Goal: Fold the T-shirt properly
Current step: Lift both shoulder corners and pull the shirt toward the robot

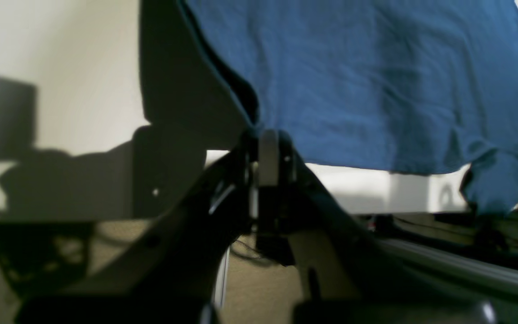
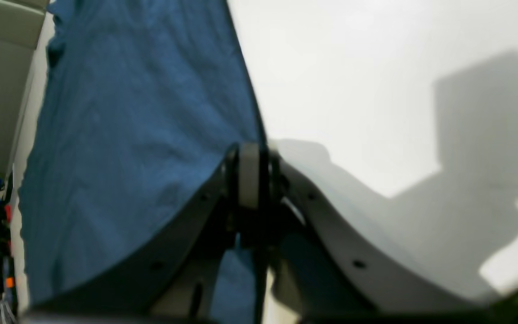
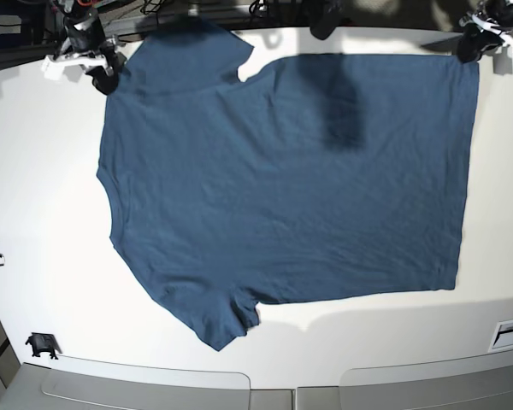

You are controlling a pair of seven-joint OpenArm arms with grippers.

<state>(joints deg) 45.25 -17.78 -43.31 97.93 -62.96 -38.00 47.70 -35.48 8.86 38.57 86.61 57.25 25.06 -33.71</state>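
White table (image 3: 51, 256) bears one T-shirt (image 3: 282, 196), two claws (image 1: 268, 148) (image 2: 250, 166) clamping its corners.

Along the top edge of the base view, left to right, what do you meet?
Right gripper shut on the shoulder corner → T-shirt's edge held up off the white table → left gripper shut on the hem corner.
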